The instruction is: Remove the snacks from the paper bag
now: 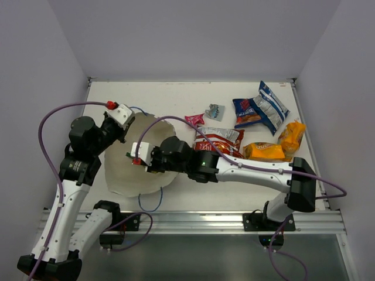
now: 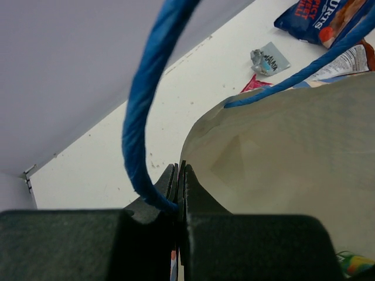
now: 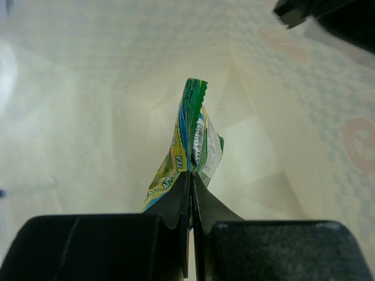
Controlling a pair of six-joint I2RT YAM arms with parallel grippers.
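Note:
The paper bag [image 1: 124, 173] lies on the left of the table with its cream inside open to the camera. My left gripper [image 1: 125, 119] is shut on the bag's far rim [image 2: 205, 126], beside a blue cord handle [image 2: 145, 99]. My right gripper [image 1: 139, 156] is inside the bag, shut on a green packet [image 3: 194, 137] and holding it upright in front of the bag's inner wall [image 3: 88, 117]. A corner of that green packet [image 2: 355, 262] shows in the left wrist view. The other snacks lie on the table to the right of the bag.
On the table lie a pink packet [image 1: 194, 120], a silvery-teal one [image 1: 215, 110], a red-silver one [image 1: 222, 139], a blue one [image 1: 246, 111], a blue-white one [image 1: 273, 105] and two orange ones [image 1: 292, 136] [image 1: 265, 152]. A second cord handle [image 1: 150, 203] lies at the near edge.

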